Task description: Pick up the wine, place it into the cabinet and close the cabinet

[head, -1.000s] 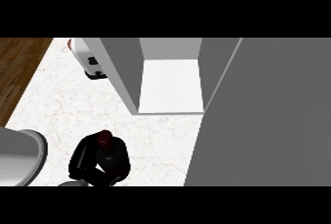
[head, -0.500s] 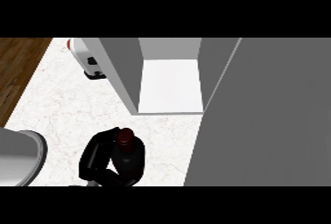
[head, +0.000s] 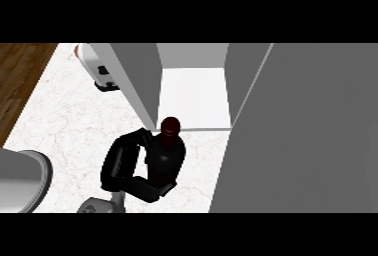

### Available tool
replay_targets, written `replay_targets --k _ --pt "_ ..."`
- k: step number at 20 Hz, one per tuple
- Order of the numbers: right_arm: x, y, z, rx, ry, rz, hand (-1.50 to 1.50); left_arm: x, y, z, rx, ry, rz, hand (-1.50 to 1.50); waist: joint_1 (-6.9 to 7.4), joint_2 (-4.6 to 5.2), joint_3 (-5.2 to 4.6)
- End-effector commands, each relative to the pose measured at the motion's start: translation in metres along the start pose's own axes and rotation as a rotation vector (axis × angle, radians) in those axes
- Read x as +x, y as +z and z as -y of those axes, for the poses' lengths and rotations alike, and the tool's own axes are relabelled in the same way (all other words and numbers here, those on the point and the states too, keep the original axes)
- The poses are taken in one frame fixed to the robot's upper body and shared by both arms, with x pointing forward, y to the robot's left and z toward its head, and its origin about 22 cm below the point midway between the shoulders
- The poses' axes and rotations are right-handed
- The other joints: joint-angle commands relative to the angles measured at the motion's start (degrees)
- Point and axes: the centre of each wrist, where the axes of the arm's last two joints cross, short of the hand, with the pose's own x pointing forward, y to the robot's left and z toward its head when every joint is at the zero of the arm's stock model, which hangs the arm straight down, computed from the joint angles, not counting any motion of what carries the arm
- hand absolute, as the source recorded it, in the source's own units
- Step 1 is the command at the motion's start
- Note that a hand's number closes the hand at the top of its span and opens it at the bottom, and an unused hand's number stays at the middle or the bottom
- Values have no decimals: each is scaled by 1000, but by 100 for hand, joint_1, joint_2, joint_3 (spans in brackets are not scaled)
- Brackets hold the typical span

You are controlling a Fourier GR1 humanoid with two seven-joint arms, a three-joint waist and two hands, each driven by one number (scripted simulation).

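Observation:
A dark wine bottle (head: pixel 167 152) with a dark red top stands tilted a little over the white marble counter (head: pixel 66 125), just in front of the open cabinet's pale shelf (head: pixel 193 97). My left hand (head: pixel 120 164) is shut on it: black fingers curl round its left side and the thumb wraps under its base. Much of the bottle's lower body is hidden by the hand. The cabinet's door (head: pixel 310 130) stands open as a wide grey panel to the right of the bottle. My right hand does not show.
The cabinet's grey left wall (head: pixel 140 75) rises just left of the bottle's top. A white appliance with a black foot (head: pixel 101 75) stands behind it at the back left. A rounded grey shape (head: pixel 21 181) fills the lower left edge. Wooden floor (head: pixel 21 80) lies beyond the counter's left edge.
My left hand has carried the bottle up and to the right, from the counter's front to the cabinet's opening. The door has not moved.

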Motion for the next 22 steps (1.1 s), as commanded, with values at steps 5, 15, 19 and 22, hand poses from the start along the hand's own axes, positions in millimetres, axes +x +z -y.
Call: replay_targets --k 5,15,19,22 --pt "47 31 14 24 -66 61 -150 -7 -30 11 37 -91 6 150 -53 13 4" --pt "35 32 11 18 -72 47 -150 -8 -77 2 13 -148 -36 150 -45 19 4" --pt "20 17 9 30 -75 52 -150 -21 -95 12 -12 -127 -61 150 -22 46 2" --pt "37 27 13 24 -81 61 -150 -15 -103 28 16 -132 -31 150 -108 37 -2"
